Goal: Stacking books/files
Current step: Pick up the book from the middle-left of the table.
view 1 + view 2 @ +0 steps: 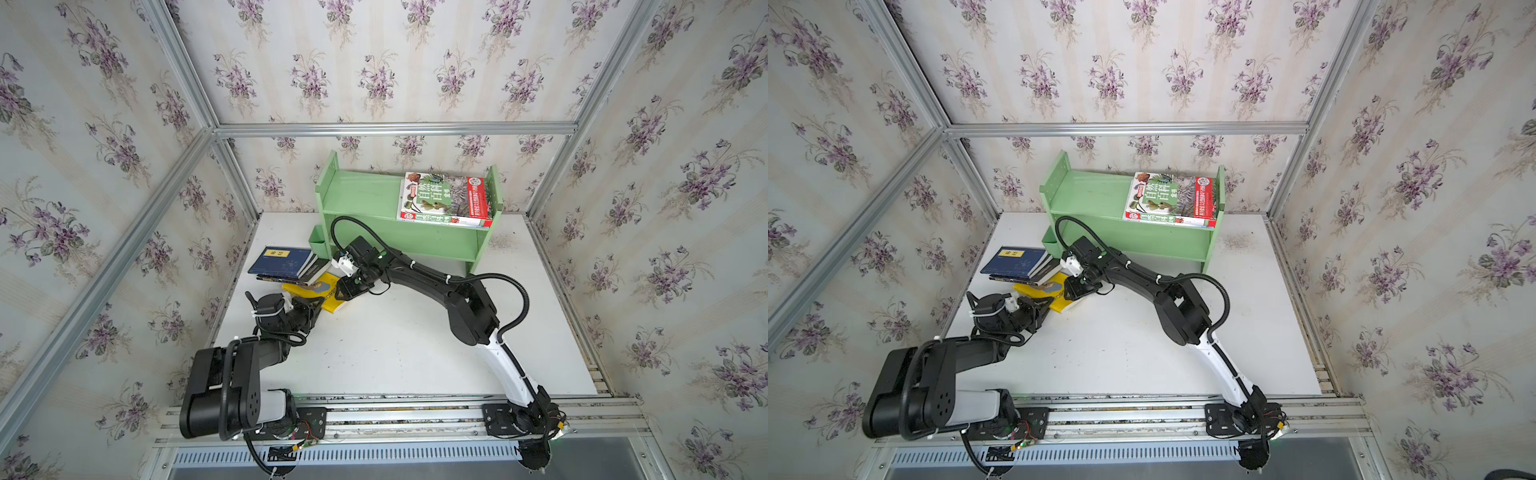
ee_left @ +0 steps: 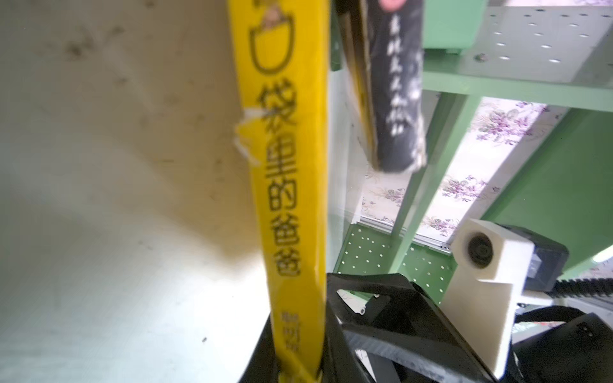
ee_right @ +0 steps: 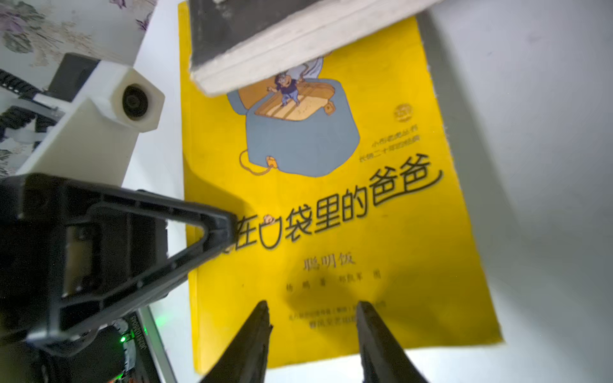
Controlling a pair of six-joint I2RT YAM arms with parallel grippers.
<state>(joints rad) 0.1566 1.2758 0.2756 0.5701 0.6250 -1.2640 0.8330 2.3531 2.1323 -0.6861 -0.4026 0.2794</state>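
Yellow book [image 1: 328, 300] lies flat on the white table [image 1: 395, 353], its far end tucked under the navy-topped pile [image 1: 282, 262]; both top views agree. The left gripper [image 1: 312, 306] is at the book's near spine edge and the right gripper [image 1: 347, 289] is over its cover. The nature book [image 1: 446, 197] lies on top of the green shelf [image 1: 357, 195]. Risk, my judgement: drawing the yellow one out could drag the pile askew, since the pile's weight rests on it.

Left wrist: the spine [image 2: 288, 165] runs straight into the jaws, which I read as clamped on it. Risk: a pinch on one edge may let a limp paperback sag, or lengthen the small tear that shows white paper. The spine is glossy. A black book [image 2: 394, 99] overhangs beyond it, with a frayed corner.

Right wrist: the right gripper's [image 3: 311, 311] thin black tips stand apart over the cover, holding nothing. I cannot tell whether they touch it. Risk: the parted tips could snag or crease the slick cover. The left gripper's ribbed triangular finger [image 3: 205, 228] lies across the cover's edge. The pile's rough, cream page block [image 3: 282, 56] hides the top of the cartoon.
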